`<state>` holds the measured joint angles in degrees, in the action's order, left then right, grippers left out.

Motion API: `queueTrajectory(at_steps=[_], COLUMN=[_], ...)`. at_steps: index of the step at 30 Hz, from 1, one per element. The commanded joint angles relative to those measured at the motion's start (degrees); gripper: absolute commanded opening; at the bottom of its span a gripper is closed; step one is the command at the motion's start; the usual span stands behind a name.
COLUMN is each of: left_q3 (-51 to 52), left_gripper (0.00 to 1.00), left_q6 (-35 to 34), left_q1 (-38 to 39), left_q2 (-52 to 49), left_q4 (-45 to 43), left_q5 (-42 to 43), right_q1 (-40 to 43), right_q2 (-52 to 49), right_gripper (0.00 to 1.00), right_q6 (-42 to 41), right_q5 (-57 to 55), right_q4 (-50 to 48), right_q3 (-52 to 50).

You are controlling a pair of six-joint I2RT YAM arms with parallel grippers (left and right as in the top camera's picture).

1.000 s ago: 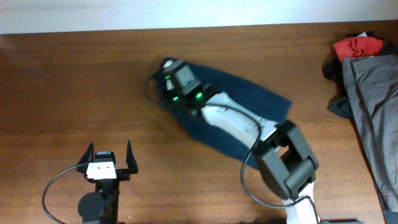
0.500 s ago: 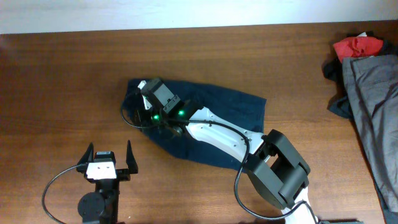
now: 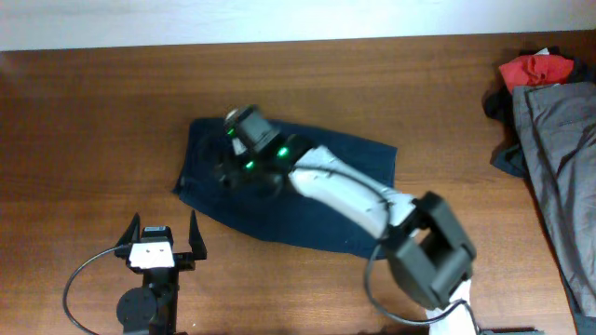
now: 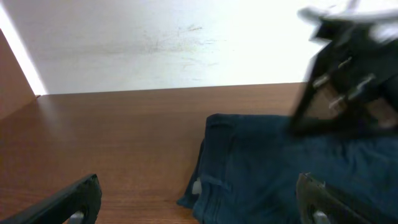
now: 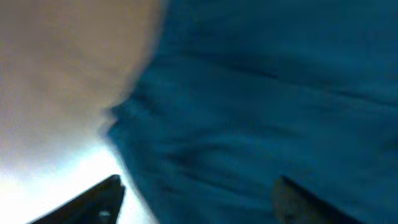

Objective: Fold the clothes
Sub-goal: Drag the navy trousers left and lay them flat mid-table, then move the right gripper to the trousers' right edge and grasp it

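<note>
A dark navy garment [image 3: 279,216] lies spread on the brown table at the centre. Its small white label [image 4: 196,186] shows at the near left edge in the left wrist view. My right gripper [image 3: 228,170] hovers over the garment's left part, jaws open, with nothing held and only blue cloth [image 5: 249,112] beneath the fingers [image 5: 106,199]. My left gripper [image 3: 163,223] rests near the front left of the table, open and empty, just short of the garment's edge. More clothes are piled at the far right: a grey one [image 3: 559,177] and a red one [image 3: 537,67].
The pile at the right edge also has a dark piece [image 3: 507,158] under the grey one. The right arm's white link [image 3: 345,191] crosses over the navy garment. A white wall runs behind the table's far edge.
My right gripper pulled the navy garment's edge leftward, then opened and let it go; the cloth now lies flat. The left arm has not moved.
</note>
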<state>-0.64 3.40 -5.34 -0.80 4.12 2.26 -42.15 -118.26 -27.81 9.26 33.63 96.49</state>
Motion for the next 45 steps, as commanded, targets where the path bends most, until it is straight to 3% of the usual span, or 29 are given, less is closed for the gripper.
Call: queueTrajectory(at_steps=[1,5,9,13,27,42,45], left_q3=[0.11,0.11,0.11,0.11,0.11,0.11,0.11], left_gripper=[0.99,0.99,0.99,0.99,0.99,0.99,0.99], left_q6=[-0.37,-0.37,-0.37,-0.37,-0.37,-0.37,-0.37], left_q1=[-0.35,-0.35,-0.35,-0.35,-0.35,-0.35,-0.35], left_q2=[0.39,0.39,0.39,0.39,0.39,0.39,0.39], left_q4=[0.46,0.46,0.46,0.46,0.46,0.46,0.46], left_q5=[-0.17,-0.17,-0.17,-0.17,-0.17,-0.17,-0.17], right_q1=[8.87,23.56,32.92,38.03,38.36,33.35,32.83], right_q2=[6.23,7.06,6.86,6.86,6.56,6.34,6.34], right_gripper=[0.84,0.84,0.84,0.84,0.84,0.82,0.77], right_q6=[1.44,1.44,1.53,4.76,8.13,7.91,7.65], right_q5=[-9.07,-7.87,-6.95,-6.91,3.76,5.11,4.61], right_q4=[6.62,22.58,34.86,40.50,26.82,18.93,18.56], right_q3=[4.02,4.02,3.80,2.05,-19.45,-25.88,-25.90])
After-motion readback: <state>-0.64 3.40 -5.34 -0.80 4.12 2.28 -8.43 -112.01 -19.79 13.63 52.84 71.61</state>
